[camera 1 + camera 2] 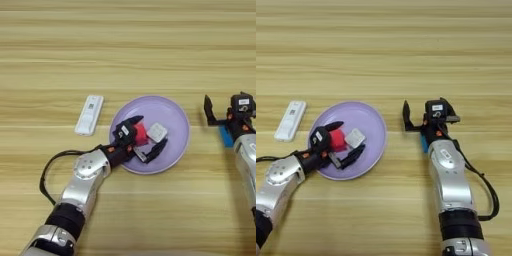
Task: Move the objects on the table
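Left eye view: my left fingers (146, 136) spread apart over lilac plate (172, 112), straddling red cube (140, 134), not clamped. Pale-grey block (157, 132) just beside cube, on plate. White stick (89, 114) lies on desk (128, 50) left of plate.

Right eye view: my right fingers (430, 116) spread apart, empty, right of plate, above blue bar (425, 142), mostly hidden under arm

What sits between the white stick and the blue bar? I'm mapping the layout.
The lilac plate, holding the red cube, grey block and left gripper, in both views.
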